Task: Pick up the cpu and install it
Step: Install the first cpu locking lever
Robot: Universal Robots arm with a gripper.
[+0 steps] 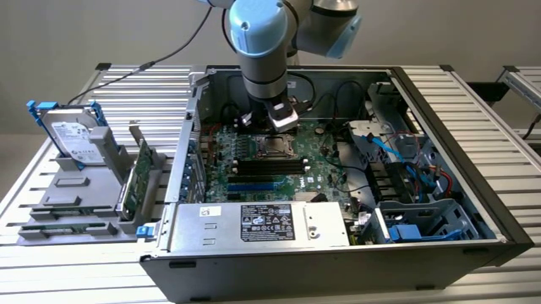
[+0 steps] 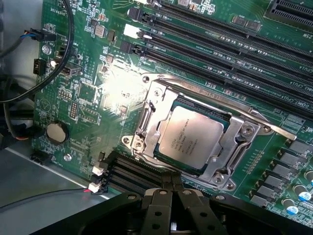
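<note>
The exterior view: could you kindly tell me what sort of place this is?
Probably a robotics lab bench for computer assembly: an open PC case lies on a slatted metal table, a robot arm reaches over its motherboard, and a grey fixture beside it holds a hard drive.

exterior: high, wide, looking down into case [image 1: 482, 183] | wrist: close above motherboard [image 2: 73, 98], facing down | shared: cpu [image 2: 190, 137], 12 o'clock of power supply [image 1: 258, 225]

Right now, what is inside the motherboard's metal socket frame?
The cpu lies flat inside the socket frame, silver top showing. Its underside and the socket contacts are covered.
</note>
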